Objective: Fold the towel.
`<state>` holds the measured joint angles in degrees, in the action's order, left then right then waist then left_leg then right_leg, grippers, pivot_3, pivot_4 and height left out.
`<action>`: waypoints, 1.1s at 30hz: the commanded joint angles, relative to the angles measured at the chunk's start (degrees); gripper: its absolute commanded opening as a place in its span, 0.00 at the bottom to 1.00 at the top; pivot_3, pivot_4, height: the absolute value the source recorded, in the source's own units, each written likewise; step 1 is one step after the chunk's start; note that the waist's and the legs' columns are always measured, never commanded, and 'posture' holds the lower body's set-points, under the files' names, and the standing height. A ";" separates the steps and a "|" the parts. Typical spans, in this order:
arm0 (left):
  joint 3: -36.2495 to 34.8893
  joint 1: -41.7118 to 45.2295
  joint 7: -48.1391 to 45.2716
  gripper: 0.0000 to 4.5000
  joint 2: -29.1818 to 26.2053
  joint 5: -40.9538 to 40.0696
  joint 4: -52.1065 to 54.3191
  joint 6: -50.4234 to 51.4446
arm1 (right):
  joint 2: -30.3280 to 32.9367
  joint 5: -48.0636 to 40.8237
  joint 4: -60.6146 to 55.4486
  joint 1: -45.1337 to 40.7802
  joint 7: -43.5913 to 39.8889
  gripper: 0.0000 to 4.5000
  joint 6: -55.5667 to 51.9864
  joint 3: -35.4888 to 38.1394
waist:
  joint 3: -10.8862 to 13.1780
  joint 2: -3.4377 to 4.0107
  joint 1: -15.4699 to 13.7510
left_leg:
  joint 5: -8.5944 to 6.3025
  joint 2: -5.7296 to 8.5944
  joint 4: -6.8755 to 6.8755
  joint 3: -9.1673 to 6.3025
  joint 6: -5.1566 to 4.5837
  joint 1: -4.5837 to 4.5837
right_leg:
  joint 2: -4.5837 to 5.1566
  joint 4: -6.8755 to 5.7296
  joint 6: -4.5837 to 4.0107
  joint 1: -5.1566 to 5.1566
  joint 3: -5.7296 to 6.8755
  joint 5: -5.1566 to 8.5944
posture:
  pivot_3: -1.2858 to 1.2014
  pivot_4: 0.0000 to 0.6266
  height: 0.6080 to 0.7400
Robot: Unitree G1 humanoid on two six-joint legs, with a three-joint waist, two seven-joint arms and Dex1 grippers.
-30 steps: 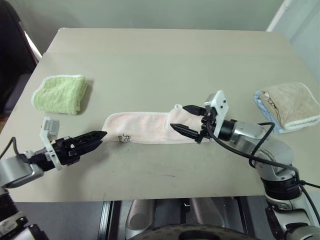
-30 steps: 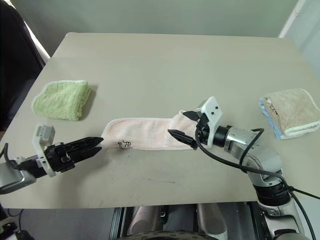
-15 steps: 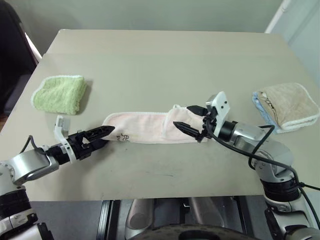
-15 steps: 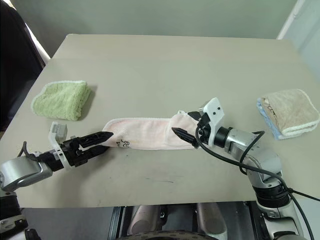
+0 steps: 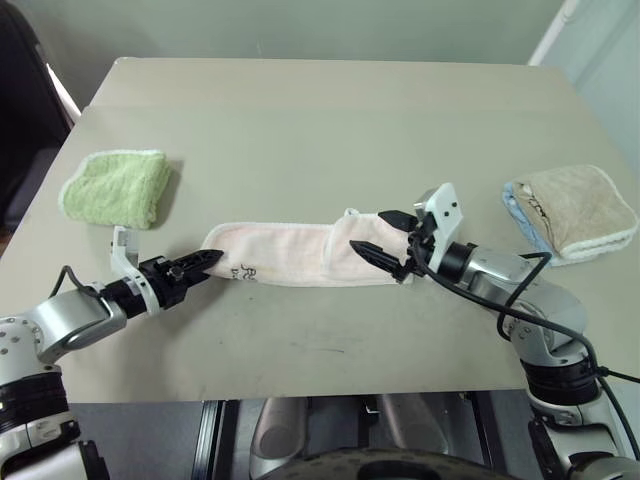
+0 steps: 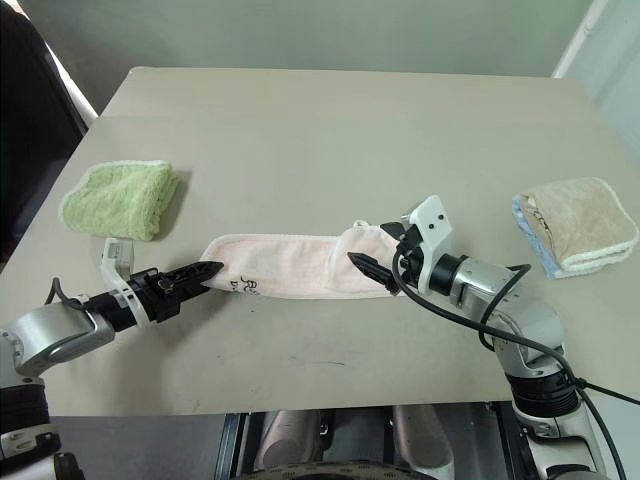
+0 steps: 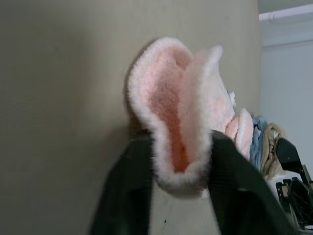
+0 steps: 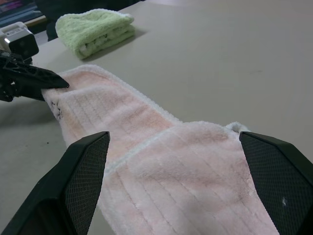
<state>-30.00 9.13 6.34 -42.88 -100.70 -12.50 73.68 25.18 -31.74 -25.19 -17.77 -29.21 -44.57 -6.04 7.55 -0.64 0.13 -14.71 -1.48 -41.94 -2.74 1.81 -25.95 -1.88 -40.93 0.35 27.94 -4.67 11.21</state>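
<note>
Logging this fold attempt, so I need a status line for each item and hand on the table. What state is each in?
pink towel: flat, folded into a long strip.
left hand: shut on the pink towel's end, edge pinched between its fingers.
right hand: open, straddling the pink towel's other end.
green towel: folded, untouched.
beige towel: folded over a blue layer, untouched.

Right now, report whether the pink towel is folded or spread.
Folded lengthwise: the towel lies as a narrow strip on the table, and its doubled layers show at the left end.

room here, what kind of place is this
Probably a lab or test room: a plain beige table set with only three cloths, the pink towel, a green towel and a beige towel, before bare pale walls.
</note>
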 commanded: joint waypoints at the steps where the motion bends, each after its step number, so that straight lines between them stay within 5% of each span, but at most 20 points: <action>1: -0.01 0.09 -1.03 0.01 -0.05 -0.45 1.24 -1.20 | 0.18 -0.15 -1.89 0.09 0.19 1.00 0.16 1.44 | 0.01 -0.03 -0.01 | 0.02 -0.02 0.00 0.00 -0.05 0.00 | -0.01 0.00 -0.03 0.00 0.01 0.02 | 0.52 0.24 0.68; 19: 6.44 20.75 -14.03 0.00 -0.63 0.10 -1.37 1.34 | 4.15 -10.47 -7.21 1.89 -0.55 1.00 -5.35 12.07 | 0.16 -0.29 -0.21 | 0.13 -0.27 -0.08 0.00 -0.20 -0.05 | -0.32 0.01 -0.27 0.02 0.05 0.02 | 0.52 0.24 0.68; 33: 24.48 36.88 -32.78 0.00 9.92 17.34 -4.98 9.20 | 6.23 -13.27 -13.83 8.12 5.22 1.00 -7.81 17.72 | 0.20 -0.33 -0.46 | 0.20 -0.29 -0.14 0.01 -0.21 -0.07 | -0.35 0.02 0.05 -0.04 0.00 0.17 | 0.52 0.24 0.68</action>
<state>-7.29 44.04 -23.12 -34.26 -86.44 -17.17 82.93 30.86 -43.82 -36.58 -9.69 -25.21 -52.49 9.69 7.75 -0.98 -0.33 -14.50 -1.77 -42.08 -2.75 1.53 -26.01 -2.23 -40.90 0.42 27.84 -4.67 11.37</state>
